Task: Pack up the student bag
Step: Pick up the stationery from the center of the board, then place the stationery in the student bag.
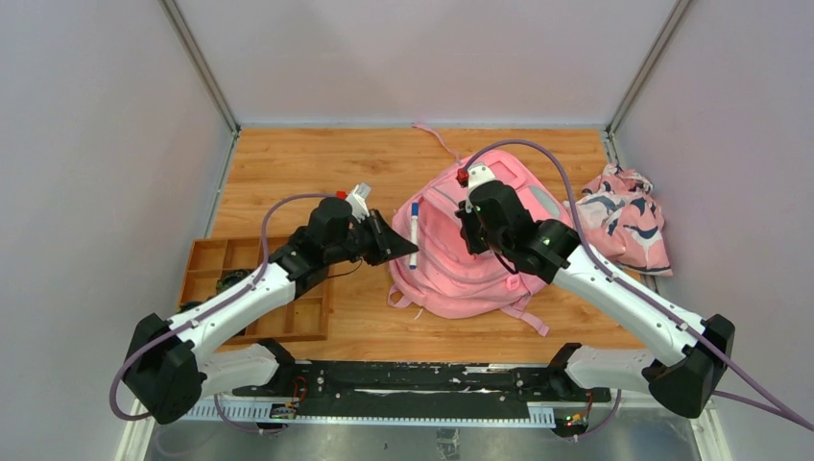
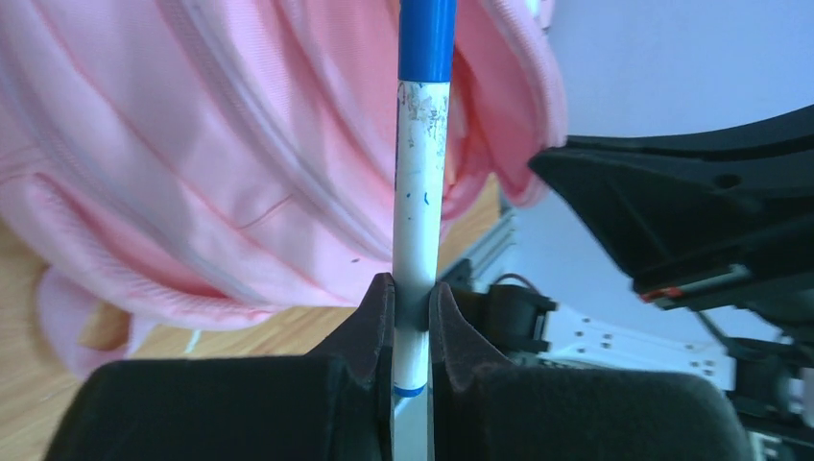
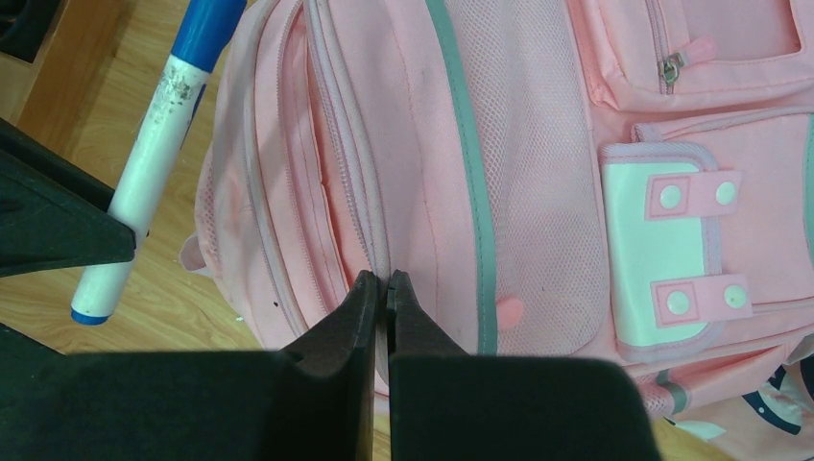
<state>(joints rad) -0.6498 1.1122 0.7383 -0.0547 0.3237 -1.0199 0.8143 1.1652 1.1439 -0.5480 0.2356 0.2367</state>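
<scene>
Your left pincer (image 2: 413, 300) grasps a white plastic marker pen with blue cap (image 2: 420, 192). Your right pincer (image 3: 386, 283) is clenched on the zip edge of the large pink fabric backpack (image 3: 538, 144).

Top external: mounted high behind the arm bases, facing down and forward; far, whole table (image 1: 288, 163) in frame. Left wrist: very close, sighting along the left gripper (image 2: 413, 298). Right wrist: close, facing down past the right gripper (image 3: 384, 283). Shared by all: student bag (image 1: 437, 274), blue-capped marker (image 1: 414, 233).
</scene>
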